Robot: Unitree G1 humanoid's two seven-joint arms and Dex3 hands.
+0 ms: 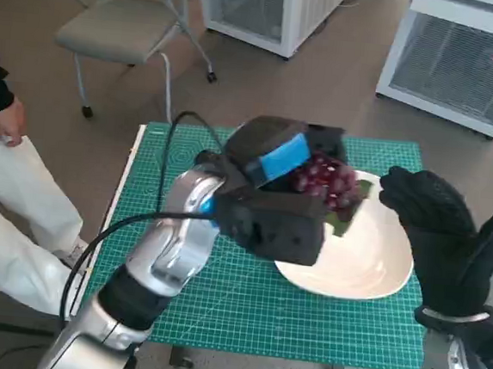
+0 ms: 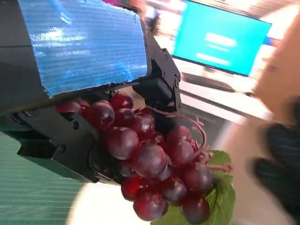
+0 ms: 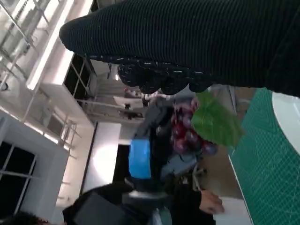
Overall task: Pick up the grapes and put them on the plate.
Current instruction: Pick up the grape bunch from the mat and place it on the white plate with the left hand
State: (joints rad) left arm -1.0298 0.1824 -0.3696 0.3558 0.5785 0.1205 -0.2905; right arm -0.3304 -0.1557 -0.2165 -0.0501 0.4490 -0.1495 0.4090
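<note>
Over plate (image 1: pixel 369 264), right side of bench (image 1: pixel 244 314): left robot hand (image 1: pixel 268 182) pinched grapes (image 1: pixel 326 181) by the bunch, held clear above the plate's far-left rim, leaf hanging under. Right robot hand (image 1: pixel 445 236) spread, holding nothing, just beside plate. Carry step nearly done, judged; next called for lowering onto white plate, then letting go. Green gridded mat (image 1: pixel 189 145) covered bench. Farther out: person's hand (image 1: pixel 6 120), chair (image 1: pixel 127 23), white cabinets (image 1: pixel 464 61) on brown floor.
</note>
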